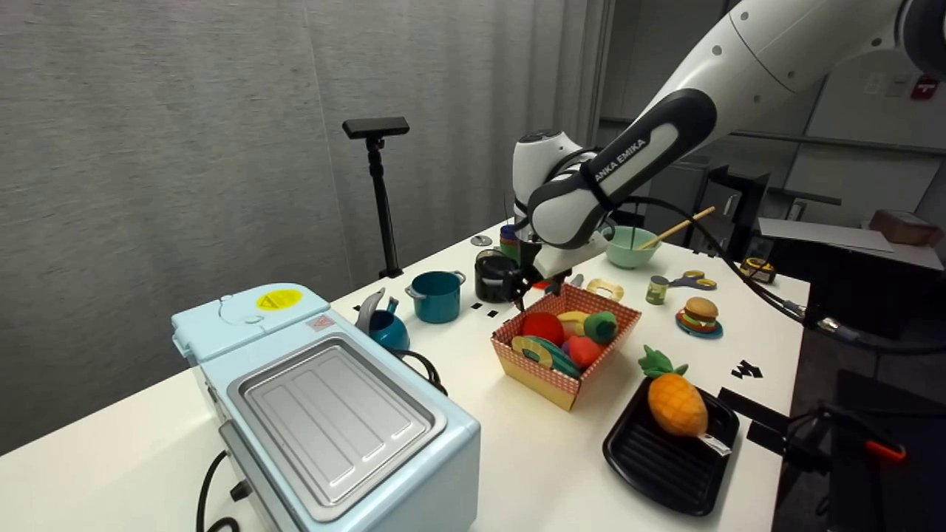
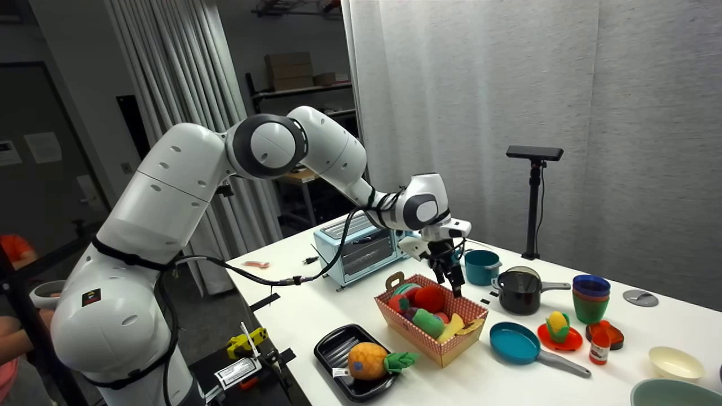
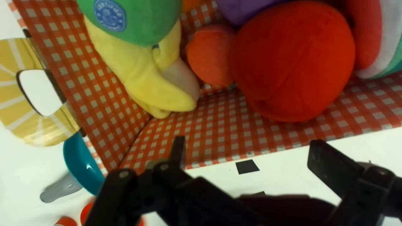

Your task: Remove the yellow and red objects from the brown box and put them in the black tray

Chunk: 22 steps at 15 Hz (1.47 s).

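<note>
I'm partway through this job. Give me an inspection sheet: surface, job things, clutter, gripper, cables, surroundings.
Surface: white table, black patches.
Orange-yellow toy fruit: in the black tray, leaves past the rim.
Red toy fruit: in the brown box among other toys, not yet in the tray.
Clutter: toy banana in the box; teal pan and toaster oven on the table.
Gripper: jaws apart at the box's edge near the red fruit; between them, nothing seen.
Cables: arm cable sagging in a curve; dark cord beside the oven.
Surroundings: black stand, grey curtain, person's arm at an exterior view's edge.
</note>
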### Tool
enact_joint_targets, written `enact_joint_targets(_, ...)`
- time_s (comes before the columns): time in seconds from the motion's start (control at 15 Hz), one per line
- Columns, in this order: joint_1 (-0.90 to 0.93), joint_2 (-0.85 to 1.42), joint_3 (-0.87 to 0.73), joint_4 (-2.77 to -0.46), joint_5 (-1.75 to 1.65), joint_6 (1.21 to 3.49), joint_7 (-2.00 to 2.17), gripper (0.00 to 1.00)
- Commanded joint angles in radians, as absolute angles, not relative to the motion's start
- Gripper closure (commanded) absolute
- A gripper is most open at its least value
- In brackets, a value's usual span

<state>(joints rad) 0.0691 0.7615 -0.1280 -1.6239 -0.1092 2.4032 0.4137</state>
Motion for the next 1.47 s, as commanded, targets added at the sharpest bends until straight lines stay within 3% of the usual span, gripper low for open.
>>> enact_joint_targets(0.0, 0.061, 0.675, -0.125, -1.705, -0.089, 2.426, 0.371, 0.0)
enact_joint_targets(1.4, 0.123, 0.676, -0.049, -1.793, -0.074, 2.366, 0.349, 0.0)
